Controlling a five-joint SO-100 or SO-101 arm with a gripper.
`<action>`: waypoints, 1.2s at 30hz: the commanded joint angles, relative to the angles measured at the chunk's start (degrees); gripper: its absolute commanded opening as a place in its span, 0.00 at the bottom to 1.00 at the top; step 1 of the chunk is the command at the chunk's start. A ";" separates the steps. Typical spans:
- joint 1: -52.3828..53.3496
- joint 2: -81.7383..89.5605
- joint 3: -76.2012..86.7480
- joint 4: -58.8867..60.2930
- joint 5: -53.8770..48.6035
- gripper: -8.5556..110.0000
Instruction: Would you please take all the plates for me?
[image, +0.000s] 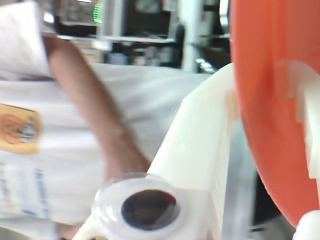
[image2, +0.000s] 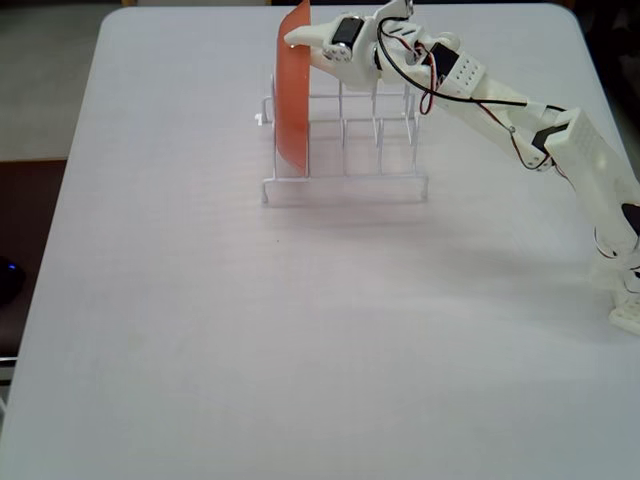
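Plate: one orange plate (image2: 292, 90) stands on edge in the end slot of the white wire rack (image2: 345, 150), at the rack's left end in the fixed view – no other plates show.
End effector: my end effector (image2: 300, 38) sits at the plate's top rim, just above the rack; it looks closed on the rim, though I cannot tell for sure.
Direction: the plate lies directly below my fingertips.
Orientation: faces point along the rack's length; its long axis is upright.
Wrist view: the plate (image: 270, 100) fills the right side, beside my white finger (image: 200, 145).
Judgement: straight up should clear the wires.
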 joint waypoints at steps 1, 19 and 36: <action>1.23 11.95 -4.83 2.99 -3.60 0.07; -6.68 62.84 36.65 1.67 -15.29 0.07; -31.46 51.50 38.58 -31.03 -6.86 0.07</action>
